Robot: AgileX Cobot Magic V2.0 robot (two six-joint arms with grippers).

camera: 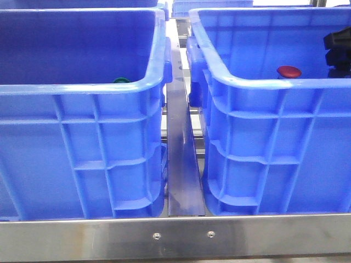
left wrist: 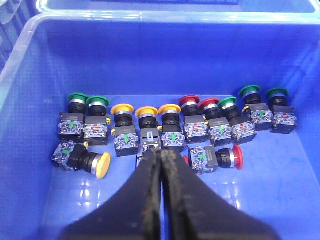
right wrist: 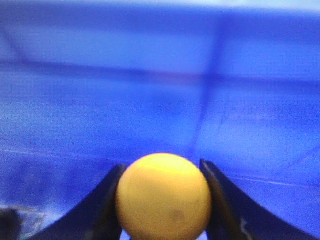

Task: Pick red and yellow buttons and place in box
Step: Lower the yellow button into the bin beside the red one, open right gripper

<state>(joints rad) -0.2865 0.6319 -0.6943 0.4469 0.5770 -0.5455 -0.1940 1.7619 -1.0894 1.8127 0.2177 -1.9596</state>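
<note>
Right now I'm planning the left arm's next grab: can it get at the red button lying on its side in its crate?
Probably yes. The left gripper hangs shut high above the crate floor, the tipped red button lies well below its tips with nothing over it, but the jaws must open first.
</note>
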